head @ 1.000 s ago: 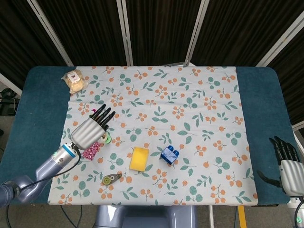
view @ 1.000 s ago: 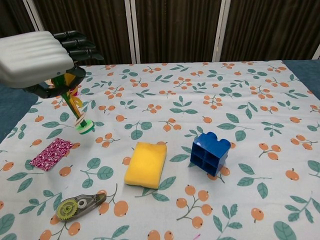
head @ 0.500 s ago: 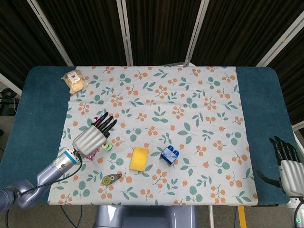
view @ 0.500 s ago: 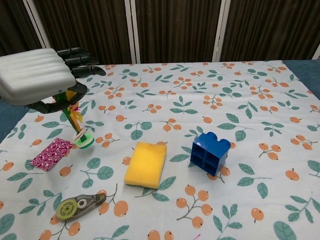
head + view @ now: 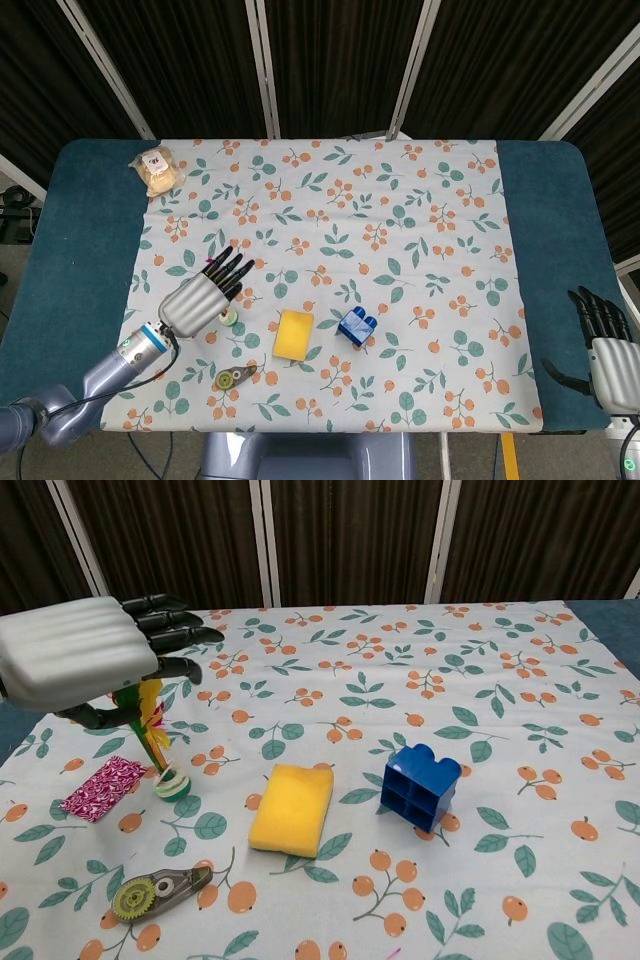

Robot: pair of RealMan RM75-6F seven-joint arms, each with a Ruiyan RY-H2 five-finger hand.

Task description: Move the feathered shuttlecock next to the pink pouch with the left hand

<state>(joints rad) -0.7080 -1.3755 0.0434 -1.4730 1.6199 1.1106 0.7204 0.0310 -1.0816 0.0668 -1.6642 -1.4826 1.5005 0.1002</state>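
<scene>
The shuttlecock (image 5: 160, 750) has green and yellow feathers and a white, green-ringed cork base. It stands nearly upright, its base (image 5: 229, 317) on or just above the cloth, right beside the pink patterned pouch (image 5: 103, 787). My left hand (image 5: 80, 655) hovers over it and pinches the feather end between thumb and fingers; the other fingers point forward. In the head view the left hand (image 5: 200, 295) covers the pouch. My right hand (image 5: 605, 345) rests off the table's right edge with fingers apart, holding nothing.
A yellow sponge (image 5: 292, 808) lies right of the shuttlecock, and a blue toy brick (image 5: 420, 785) beyond it. A green correction-tape dispenser (image 5: 155, 891) sits near the front edge. A wrapped snack (image 5: 156, 170) lies at the far left corner of the floral cloth (image 5: 400, 220).
My left hand has come down and toward the table's front with the shuttlecock. Its base dropped from above the cloth to the spot beside the pouch. The right hand stayed still.
</scene>
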